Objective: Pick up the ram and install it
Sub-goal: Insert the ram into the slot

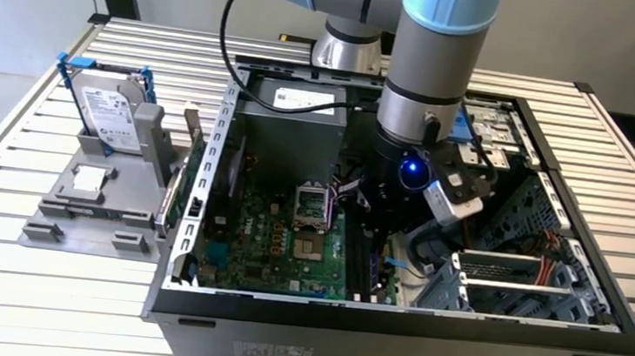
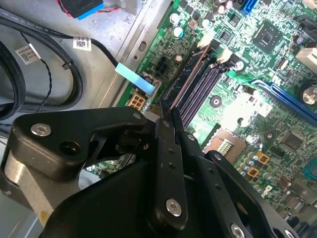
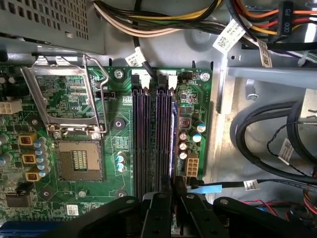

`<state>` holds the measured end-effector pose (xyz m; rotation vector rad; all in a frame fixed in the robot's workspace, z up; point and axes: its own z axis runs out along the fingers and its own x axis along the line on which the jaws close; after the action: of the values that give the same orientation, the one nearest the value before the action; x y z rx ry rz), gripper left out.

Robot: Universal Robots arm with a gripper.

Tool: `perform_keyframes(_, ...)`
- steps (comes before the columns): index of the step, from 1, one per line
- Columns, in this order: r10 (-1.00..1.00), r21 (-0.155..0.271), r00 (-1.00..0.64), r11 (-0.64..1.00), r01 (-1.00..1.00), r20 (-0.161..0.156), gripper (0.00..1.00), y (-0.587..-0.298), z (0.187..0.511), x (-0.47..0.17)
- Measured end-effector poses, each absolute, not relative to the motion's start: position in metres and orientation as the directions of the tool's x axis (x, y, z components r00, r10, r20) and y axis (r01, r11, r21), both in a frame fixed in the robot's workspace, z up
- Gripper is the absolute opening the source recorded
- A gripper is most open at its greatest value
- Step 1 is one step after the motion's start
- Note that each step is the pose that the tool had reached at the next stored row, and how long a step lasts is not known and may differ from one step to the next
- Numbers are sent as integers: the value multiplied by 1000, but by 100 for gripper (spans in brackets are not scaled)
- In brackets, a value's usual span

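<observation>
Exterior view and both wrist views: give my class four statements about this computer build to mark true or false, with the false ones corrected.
1. The gripper is down inside the open computer case, over the memory slots. True.
2. The hard drive is mounted inside the case. False: it stands upright in a grey holder outside the case, at the exterior view's left.
3. The ram stands on edge along the memory slot nearest the board's edge, with the gripper shut on its middle. True.
4. The processor socket carries a cooler. False: the socket is bare and its metal frame is swung open.
</observation>
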<state>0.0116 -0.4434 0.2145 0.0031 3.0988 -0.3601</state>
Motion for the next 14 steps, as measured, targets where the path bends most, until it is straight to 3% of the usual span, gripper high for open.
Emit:
perform_keyframes(10,-4,-243,-1000,970,2,-22,0,-438,226,11)
perform_keyframes(14,-4,-280,-1000,960,2,-22,0,-438,229,11)
